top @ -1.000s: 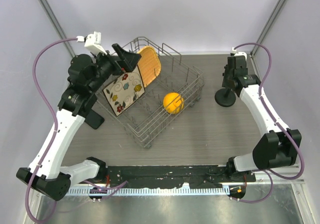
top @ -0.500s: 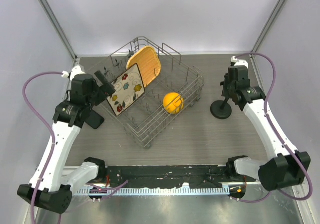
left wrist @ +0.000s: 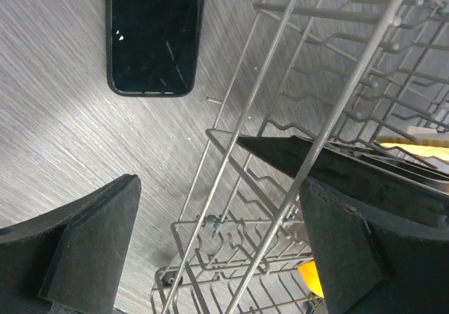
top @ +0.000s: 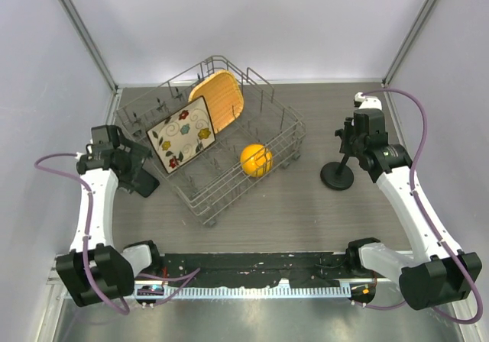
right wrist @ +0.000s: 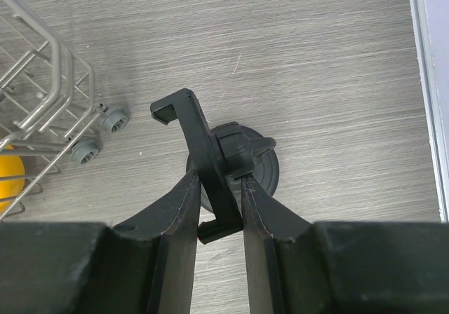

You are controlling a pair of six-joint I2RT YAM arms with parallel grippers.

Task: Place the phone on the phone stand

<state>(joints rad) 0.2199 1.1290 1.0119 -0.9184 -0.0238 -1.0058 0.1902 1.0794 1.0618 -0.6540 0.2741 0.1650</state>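
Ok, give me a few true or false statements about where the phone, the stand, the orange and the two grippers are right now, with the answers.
1. The phone lies flat on the table, outside the dish rack. True.
2. The left gripper is shut on the phone. False: it is open with nothing between its fingers, and the phone lies apart from it.
3. The right gripper is shut on the phone stand. True.
4. The orange sits on the table beside the phone stand. False: it is inside the dish rack.
5. The phone is already on the phone stand. False: the stand holds nothing.
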